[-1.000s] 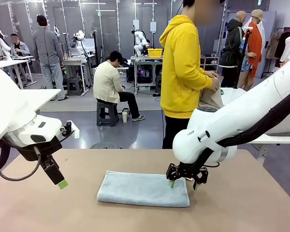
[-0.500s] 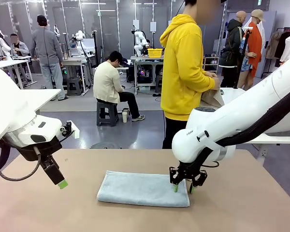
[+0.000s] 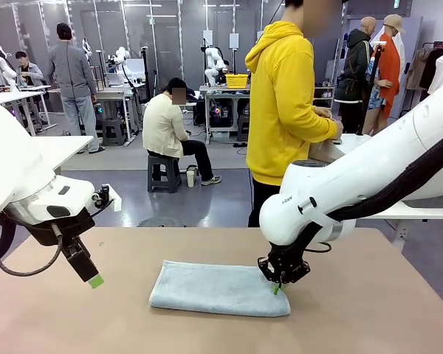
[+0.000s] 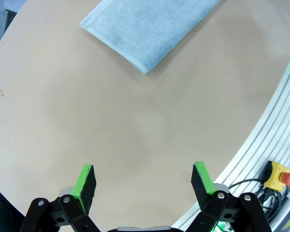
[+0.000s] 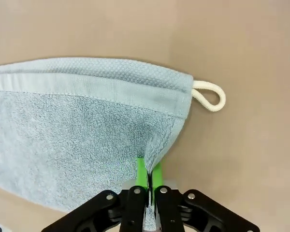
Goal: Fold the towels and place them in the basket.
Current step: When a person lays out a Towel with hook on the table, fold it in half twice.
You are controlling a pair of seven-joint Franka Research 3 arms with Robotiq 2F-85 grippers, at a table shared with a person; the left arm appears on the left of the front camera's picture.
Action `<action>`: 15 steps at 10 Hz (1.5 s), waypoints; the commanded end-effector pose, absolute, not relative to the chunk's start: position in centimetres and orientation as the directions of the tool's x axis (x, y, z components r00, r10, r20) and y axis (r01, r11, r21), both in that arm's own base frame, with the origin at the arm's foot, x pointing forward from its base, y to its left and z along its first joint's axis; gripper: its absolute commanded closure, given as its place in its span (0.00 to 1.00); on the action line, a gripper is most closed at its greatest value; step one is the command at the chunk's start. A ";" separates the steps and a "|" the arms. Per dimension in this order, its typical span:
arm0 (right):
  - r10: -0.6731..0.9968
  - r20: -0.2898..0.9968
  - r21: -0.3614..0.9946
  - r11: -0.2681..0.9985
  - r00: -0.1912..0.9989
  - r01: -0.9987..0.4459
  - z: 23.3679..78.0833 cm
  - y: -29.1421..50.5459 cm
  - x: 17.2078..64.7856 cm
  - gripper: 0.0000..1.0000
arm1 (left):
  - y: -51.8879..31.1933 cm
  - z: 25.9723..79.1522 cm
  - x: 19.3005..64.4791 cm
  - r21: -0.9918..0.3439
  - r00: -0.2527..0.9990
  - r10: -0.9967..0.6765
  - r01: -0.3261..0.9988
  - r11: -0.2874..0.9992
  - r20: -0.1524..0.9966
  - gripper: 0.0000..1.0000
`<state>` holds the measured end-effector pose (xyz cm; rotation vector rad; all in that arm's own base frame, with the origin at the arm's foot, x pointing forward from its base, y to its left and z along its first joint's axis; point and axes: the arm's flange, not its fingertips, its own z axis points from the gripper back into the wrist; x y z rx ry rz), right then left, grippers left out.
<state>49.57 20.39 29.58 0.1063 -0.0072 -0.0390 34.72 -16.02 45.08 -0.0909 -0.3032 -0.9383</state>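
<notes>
Tan tabletop, one towel, my right pincer nipped onto its edge

Front view: a busy workshop lies behind, and a person in a yellow hoodie (image 3: 284, 103) stands at the far side of the table (image 3: 369, 317), hands at something beige behind my right arm. The grey-blue towel (image 3: 218, 289) lies flat mid-table, already doubled by the look of it. My right pincer (image 3: 279, 286) is down on its right end. My left pincer (image 3: 96, 281) hangs above bare table well to the towel's left, out of the fold's path.

Left wrist view: my left jaws stand wide with nothing between them. The towel's end lies far ahead, and a yellow box with a red button (image 4: 279, 175) sits beyond the table's rail (image 4: 275, 121).

Right wrist view: my green pads (image 5: 141, 169) are pressed together on a pinch of the towel's short edge, near the corner with the white loop (image 5: 210, 94). I judge the grip sits at that edge so I can carry this end over for another fold. Nothing lies on the cloth; only my own left arm could get in the way
</notes>
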 end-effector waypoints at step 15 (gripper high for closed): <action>0.189 0.083 -0.038 0.982 0.979 -0.186 40.2 18.9 48.6 1.00 | -16.1 45.0 34.8 0.065 0.558 -0.776 0.798 0.599 0.293 0.00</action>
